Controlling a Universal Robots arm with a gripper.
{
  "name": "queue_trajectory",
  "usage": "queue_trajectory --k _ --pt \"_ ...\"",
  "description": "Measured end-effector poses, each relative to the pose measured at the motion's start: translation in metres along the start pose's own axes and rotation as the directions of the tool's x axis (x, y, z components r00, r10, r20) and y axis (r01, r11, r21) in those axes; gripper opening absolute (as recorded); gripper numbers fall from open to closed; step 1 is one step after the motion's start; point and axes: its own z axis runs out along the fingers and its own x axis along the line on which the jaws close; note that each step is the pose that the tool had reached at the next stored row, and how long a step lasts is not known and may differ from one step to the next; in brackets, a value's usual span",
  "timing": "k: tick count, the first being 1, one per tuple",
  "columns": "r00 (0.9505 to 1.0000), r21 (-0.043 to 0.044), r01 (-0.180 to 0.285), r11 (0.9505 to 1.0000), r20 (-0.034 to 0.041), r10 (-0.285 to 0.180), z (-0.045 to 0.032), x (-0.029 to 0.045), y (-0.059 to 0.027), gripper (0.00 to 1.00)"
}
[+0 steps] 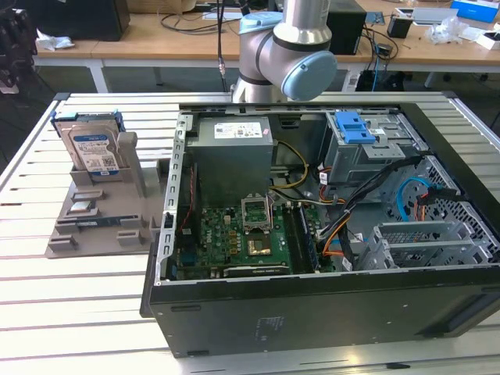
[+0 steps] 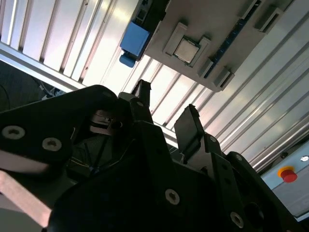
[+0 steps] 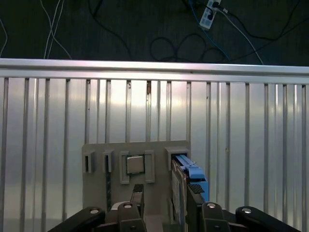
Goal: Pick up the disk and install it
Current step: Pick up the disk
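The disk [image 1: 92, 148] stands on edge in a grey holder [image 1: 94, 219] on the slatted table, at the exterior view's left; it is silver with a white-and-blue label and a blue rail. In the first wrist view the disk [image 3: 186, 176] appears edge-on in the holder [image 3: 135, 150], next to my gripper's right finger. The black fingers are apart with nothing between them. In the second wrist view the gripper [image 2: 166, 99] hangs over the table edge, and the disk's blue rail [image 2: 134, 41] sticks out beside the holder [image 2: 217, 24].
An open computer case [image 1: 312, 312] lies at the middle of the table, with a grey metal box [image 1: 232, 148], a green board [image 1: 242, 242] and a blue-latched drive cage [image 1: 355, 129] inside. The holder also carries a square chip [image 3: 135, 164]. A red button [image 2: 288, 174] sits off the table.
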Motion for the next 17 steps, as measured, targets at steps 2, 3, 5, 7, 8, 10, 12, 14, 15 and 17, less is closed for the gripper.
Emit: queue_trajectory --k 2,3,5,7,8,10,12,14,15,17 --pt "1.0000 -0.0001 0.000 1.0000 0.0000 0.000 0.0001 -0.0034 -0.0008 0.48" --pt "1.0000 -0.0001 0.000 1.0000 0.0000 0.000 0.0001 -0.0055 -0.0012 0.48" --pt "1.0000 0.0000 0.000 1.0000 0.0000 0.000 0.0002 -0.0093 -0.0022 0.48" --pt "1.0000 -0.0001 0.000 1.0000 0.0000 0.000 0.0005 -0.0121 -0.0030 0.48" --pt "1.0000 -0.0001 0.000 1.0000 0.0000 0.000 0.0007 -0.0130 -0.0033 0.48" --pt "1.0000 -0.0001 0.000 1.0000 -0.0007 0.000 0.0011 -0.0142 -0.0037 0.48" --pt "1.0000 0.0000 0.000 1.0000 -0.0007 0.000 0.0016 -0.0153 -0.0042 0.48" --pt "1.0000 -0.0001 0.000 1.0000 -0.0008 0.000 0.0021 -0.0154 -0.0045 0.48" --pt "1.0000 -0.0001 0.000 1.0000 -0.0008 0.000 0.0026 -0.0155 -0.0047 0.48" --pt "1.0000 -0.0001 0.000 1.0000 -0.0009 0.000 0.0035 -0.0155 -0.0053 0.48"
